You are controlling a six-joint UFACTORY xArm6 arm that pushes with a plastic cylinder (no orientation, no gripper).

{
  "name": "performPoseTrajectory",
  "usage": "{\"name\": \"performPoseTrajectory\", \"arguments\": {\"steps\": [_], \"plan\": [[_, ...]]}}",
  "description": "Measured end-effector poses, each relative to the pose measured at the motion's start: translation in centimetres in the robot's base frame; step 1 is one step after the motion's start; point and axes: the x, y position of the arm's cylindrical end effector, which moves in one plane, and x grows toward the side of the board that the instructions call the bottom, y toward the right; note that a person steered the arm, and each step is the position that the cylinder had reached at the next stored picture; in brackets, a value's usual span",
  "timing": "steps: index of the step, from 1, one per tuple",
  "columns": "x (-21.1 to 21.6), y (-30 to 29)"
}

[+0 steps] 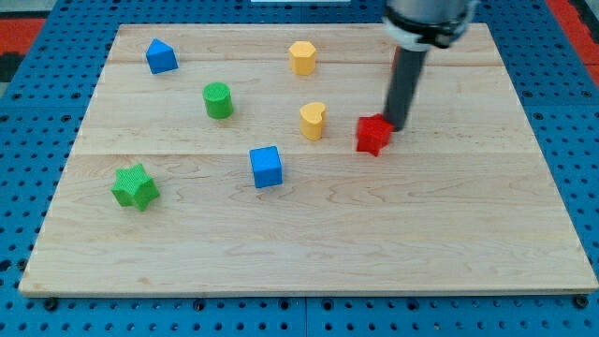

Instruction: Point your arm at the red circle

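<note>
Red block (pixel 372 135), shape unclear from here, sits right of the worktop's (pixel 309 253) centre. My tip (pixel 395 126) stands at its upper-right corner, touching or just beside. No gripper on this rod. Open wood to the view's right and bottom. Yellow heart (pixel 313 121) near on its left; blue cube (pixel 267 167) lower left; yellow hexagon (pixel 301 57), green cylinder (pixel 218 100), blue block (pixel 161 56), green star (pixel 135 186) well apart.

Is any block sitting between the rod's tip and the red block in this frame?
No. My tip sits right at the red block, on its upper right side, with no visible gap. The nearest other block, the yellow heart, lies to the view's left.
</note>
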Motion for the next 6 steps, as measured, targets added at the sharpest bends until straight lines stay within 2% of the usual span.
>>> {"name": "performPoseTrajectory", "arguments": {"steps": [1, 2, 3, 4, 6], "plan": [[-3.8, 5.3], [-11.5, 13.8], [-16.9, 16.0], [-17.6, 9.3], [-11.1, 7.0]]}}
